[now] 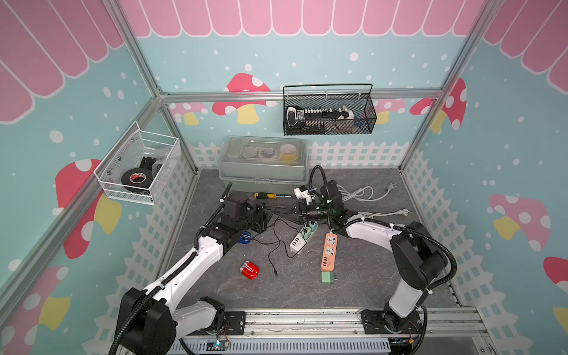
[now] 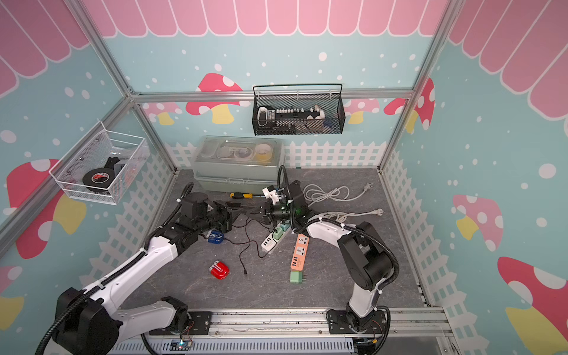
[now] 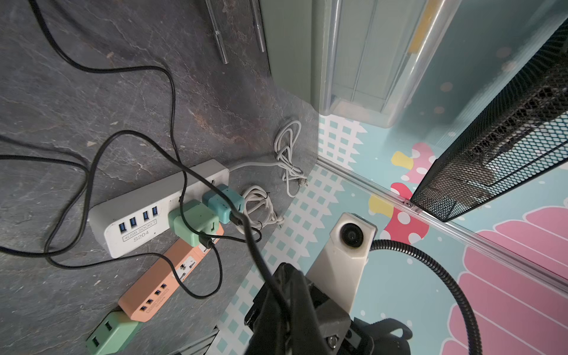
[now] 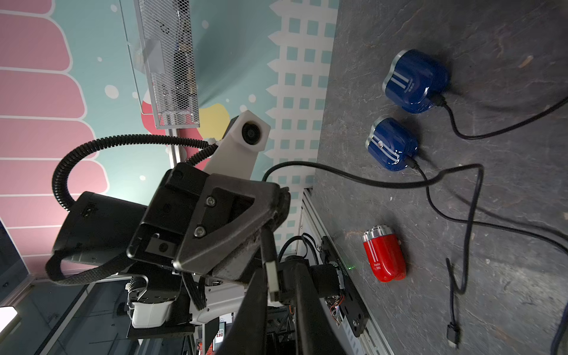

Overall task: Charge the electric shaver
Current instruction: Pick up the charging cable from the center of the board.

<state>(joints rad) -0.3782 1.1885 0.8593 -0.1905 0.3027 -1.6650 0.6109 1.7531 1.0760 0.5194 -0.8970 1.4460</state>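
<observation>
Desk: Shaver position for our caption?

Field: We have the red shaver (image 1: 249, 270) lying on the grey table (image 1: 353, 295), toward the front and well apart from both arms. A loose cable end (image 4: 453, 333) lies near it, not touching.

Desk: And the grippers?

Field: They meet tip to tip above the middle of the table. We see the left gripper (image 4: 275, 215) clamped tight on a black cable (image 4: 384, 183), with a USB plug (image 4: 273, 278) hanging from its tip. The right gripper (image 4: 278, 287) has its jaws close on either side of that plug. Whether they actually pinch it, we cannot tell.

Desk: What do we list around them?

Field: By the left arm we count one blue shaver (image 4: 415, 81) and a second blue shaver (image 4: 392, 144), each with a black lead plugged in. Below the right gripper lies a white power strip (image 3: 144, 221), with a green charger (image 3: 192, 222) and a teal charger (image 3: 224, 203) plugged into it. An orange power strip (image 3: 166, 282) lies alongside, with a green adapter (image 3: 110, 333) just beside its near end.

Desk: And further out?

Field: At the back wall we have a grey toolbox (image 1: 261, 179), with a screwdriver (image 1: 267, 195) lying in front of it and white cords (image 1: 359, 193) coiled to its right. A black mesh basket (image 1: 365, 123) hangs on the back wall. A white mesh basket (image 1: 166, 172) on the left wall holds a roll of tape (image 1: 133, 178).
</observation>
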